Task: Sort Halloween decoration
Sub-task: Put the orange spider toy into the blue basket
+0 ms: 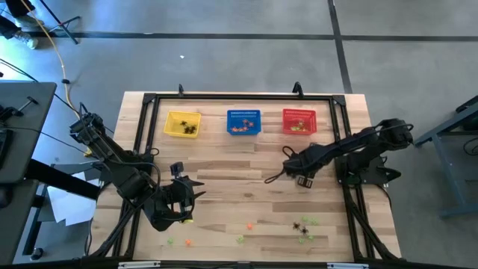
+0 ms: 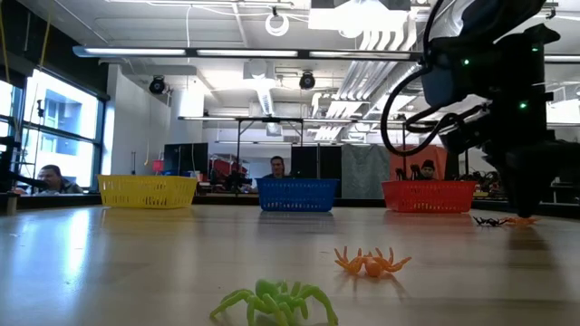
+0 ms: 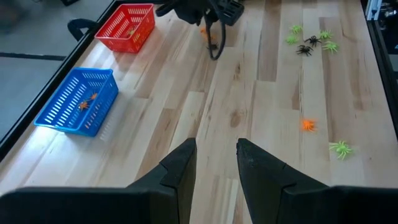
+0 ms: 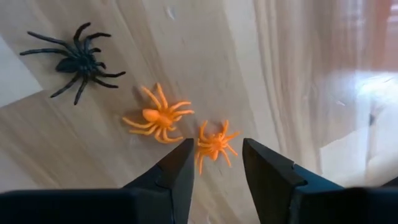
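Right wrist view: right gripper (image 4: 216,163) fingers parted, nothing held, over a small orange plastic spider (image 4: 214,144); second orange spider (image 4: 158,116) and black plastic spider (image 4: 79,61) beside.
Left gripper (image 3: 216,163): parted, empty, above bare wooden table (image 3: 249,93).

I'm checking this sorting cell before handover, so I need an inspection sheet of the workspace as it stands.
Surface: wooden table, black frame round it.
Job's things: spiders loose near the front edge: green spider, orange spider, a mixed cluster. Yellow basket, blue basket and red basket each hold some.
Clutter: nothing seen.
Grippers: left gripper open, empty, over bare wood. Right gripper open, low over two orange spiders beside a black spider.
Cables: a black loop at the right arm.
Surroundings: workshop, people seated behind the baskets.
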`<state>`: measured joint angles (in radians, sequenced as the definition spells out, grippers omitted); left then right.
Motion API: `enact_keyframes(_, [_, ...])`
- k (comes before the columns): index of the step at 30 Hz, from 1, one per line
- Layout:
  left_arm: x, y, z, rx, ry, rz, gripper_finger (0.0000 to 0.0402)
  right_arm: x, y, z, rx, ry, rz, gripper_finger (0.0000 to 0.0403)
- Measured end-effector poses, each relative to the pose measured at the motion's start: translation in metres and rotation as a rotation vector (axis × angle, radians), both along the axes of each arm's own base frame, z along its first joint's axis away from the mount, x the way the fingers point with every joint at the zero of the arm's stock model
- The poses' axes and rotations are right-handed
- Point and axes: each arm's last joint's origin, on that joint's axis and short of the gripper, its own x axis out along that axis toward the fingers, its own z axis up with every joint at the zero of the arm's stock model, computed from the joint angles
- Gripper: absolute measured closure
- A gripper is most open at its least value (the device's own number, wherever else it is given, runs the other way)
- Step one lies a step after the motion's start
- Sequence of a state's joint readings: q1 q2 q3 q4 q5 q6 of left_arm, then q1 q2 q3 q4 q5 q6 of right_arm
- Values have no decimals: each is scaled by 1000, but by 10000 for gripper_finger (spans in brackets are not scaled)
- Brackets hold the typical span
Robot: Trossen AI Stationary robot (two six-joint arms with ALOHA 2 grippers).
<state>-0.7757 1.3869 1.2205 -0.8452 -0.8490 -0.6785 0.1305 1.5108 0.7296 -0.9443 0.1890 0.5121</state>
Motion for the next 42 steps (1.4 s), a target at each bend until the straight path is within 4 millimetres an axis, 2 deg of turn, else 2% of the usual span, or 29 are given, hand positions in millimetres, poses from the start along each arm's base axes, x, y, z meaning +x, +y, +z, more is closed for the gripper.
enact_keyframes(11, [0,0,0,3,3,0,300,5,-7,-1,71,-32,-40,327])
enact_keyframes(16, [-1,-1,0,2,3,-4,300,6,-10,-2,71,-50,-51,329])
enact_keyframes(24, [-1,-1,-1,-16,12,-8,300,-10,-11,-20,62,-58,-104,329])
enact_keyframes(29, [-1,-1,-1,-13,10,-6,300,-8,-11,-20,51,-68,-90,332])
enact_keyframes(35, [-1,-1,0,-9,6,-3,300,-5,-12,-17,71,-76,-88,393])
enact_keyframes(42, [-1,0,-1,-6,8,-3,300,-7,-13,-14,74,-74,-169,400])
